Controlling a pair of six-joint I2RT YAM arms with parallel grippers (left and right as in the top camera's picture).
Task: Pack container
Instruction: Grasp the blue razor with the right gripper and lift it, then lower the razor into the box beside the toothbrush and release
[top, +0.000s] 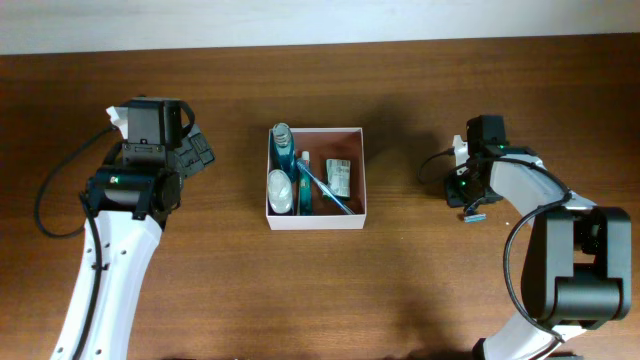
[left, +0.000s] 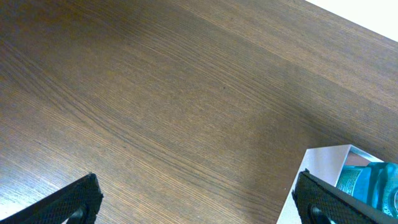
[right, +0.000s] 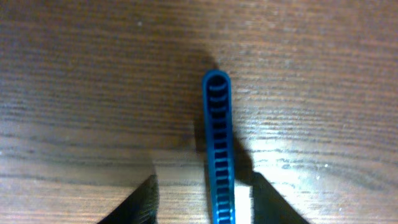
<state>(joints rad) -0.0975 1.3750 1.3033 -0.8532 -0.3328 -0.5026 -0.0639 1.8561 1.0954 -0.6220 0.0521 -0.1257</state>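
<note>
Two pincers, one container (top: 316, 222), one blue ridged stick (top: 474, 217).
Overhead: the container sits between the left pincer (top: 200, 150) and the right pincer (top: 468, 200). Left wrist: jaws wide, container corner by one finger. Right wrist: jaws narrow, straddling the stick.
</note>
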